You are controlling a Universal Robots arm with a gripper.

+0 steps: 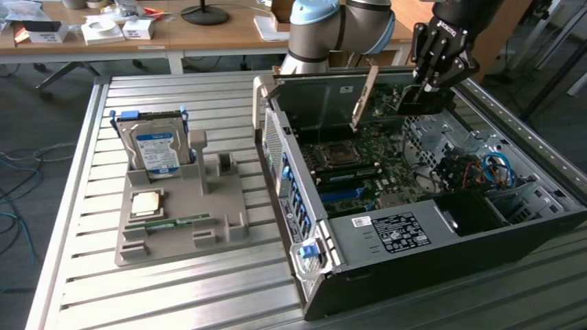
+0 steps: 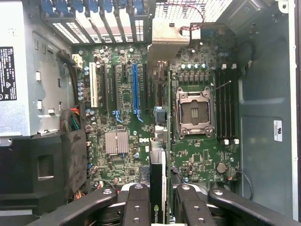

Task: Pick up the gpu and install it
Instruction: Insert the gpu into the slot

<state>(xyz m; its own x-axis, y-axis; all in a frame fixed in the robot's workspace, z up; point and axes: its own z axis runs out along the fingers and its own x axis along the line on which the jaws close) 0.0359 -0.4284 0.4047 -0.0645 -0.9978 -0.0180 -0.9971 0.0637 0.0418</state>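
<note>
1. Arm: reaches in from the far side of the counter, with its wrist turned downward over the open computer case.
2. End effector: hangs above the case's rear half, toward the exterior view's right. Its fingers are pinched on the gpu from both flat faces.
3. Gpu: held upright on edge, clear of the motherboard. Its pale bracket slants toward the case's back wall. In the wrist view the card shows edge-on, above the board beside the processor socket.
4. Grey holder: on the counter at the exterior view's left. It carries an upright hard drive and a flat memory stick.
</note>
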